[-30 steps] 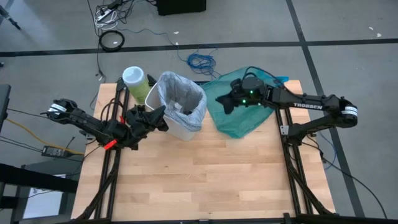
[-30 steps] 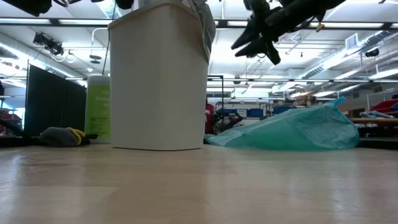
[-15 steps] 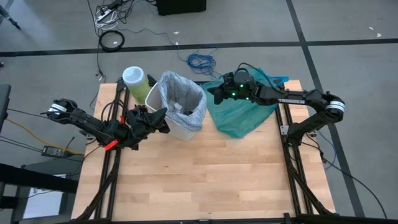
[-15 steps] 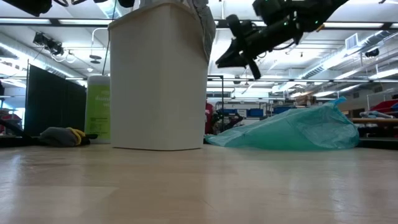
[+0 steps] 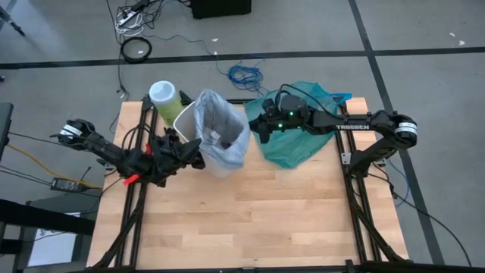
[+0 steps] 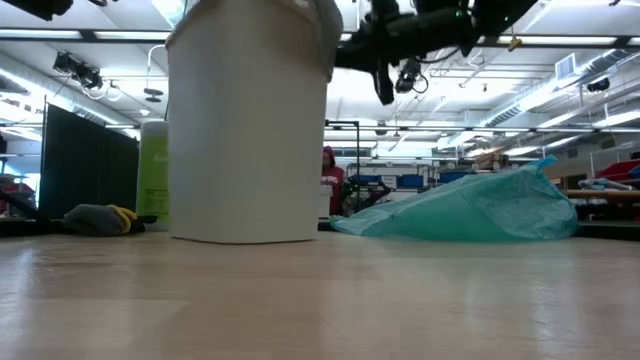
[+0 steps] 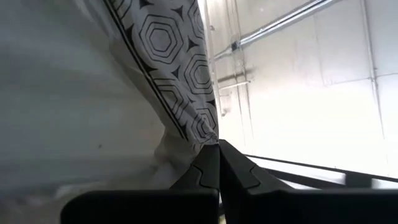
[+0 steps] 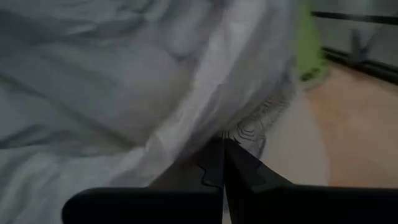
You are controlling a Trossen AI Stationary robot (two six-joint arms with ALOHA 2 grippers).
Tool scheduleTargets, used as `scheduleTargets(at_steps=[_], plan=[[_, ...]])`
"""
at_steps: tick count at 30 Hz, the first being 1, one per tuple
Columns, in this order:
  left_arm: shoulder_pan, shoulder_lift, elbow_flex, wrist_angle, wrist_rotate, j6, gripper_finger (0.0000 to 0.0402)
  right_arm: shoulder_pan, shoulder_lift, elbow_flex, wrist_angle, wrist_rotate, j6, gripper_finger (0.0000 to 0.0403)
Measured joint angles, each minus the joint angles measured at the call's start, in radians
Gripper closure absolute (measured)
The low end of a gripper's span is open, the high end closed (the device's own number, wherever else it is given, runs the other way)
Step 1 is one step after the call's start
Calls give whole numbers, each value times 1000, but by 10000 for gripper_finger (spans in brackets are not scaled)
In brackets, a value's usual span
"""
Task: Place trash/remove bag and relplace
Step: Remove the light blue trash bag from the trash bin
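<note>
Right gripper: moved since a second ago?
Yes. In the high view the right gripper has travelled left off the crumpled teal-green plastic bag and is now shut on the pale translucent bin liner at its rim.

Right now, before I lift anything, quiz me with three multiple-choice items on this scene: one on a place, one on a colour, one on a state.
1. Where does the teal bag lie?
A. On the table, on the right hand's side of the bin
B. Inside the bin
C. On the floor

2. What colour is the tall canister behind the bin?
A. Red
B. Green
C. Blue

3. How is the right hand?
A. Wide open above the table
B. Shut on the bag at the bin's rim
C. Parked far away from the bin

Answers: 1 A, the high view shows it spread there. 2 B, green body, pale lid. 3 B, the right wrist view shows fingers pinching the liner.
</note>
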Motion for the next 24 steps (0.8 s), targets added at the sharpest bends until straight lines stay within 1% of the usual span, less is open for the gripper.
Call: scheduleTargets(at_steps=[2, 6, 9, 15, 18, 20, 24], plan=[[-17, -1, 0, 10, 4, 1, 399, 39, 0, 12, -27, 2, -1, 402], [-46, -4, 0, 43, 8, 20, 399, 119, -1, 25, -74, 41, 0, 402], [-62, -4, 0, 61, 6, 53, 399, 187, -2, 24, -94, 34, -44, 403], [-83, -4, 0, 128, 7, 47, 399, 287, -5, 24, -137, 56, -87, 403], [-91, -4, 0, 128, 7, 55, 399, 345, -5, 24, -139, 77, -145, 403], [-95, -4, 0, 121, 7, 56, 399, 376, -5, 24, -161, 123, -151, 403], [-101, -3, 0, 45, 25, 49, 399, 409, -5, 24, -153, 170, -196, 403]])
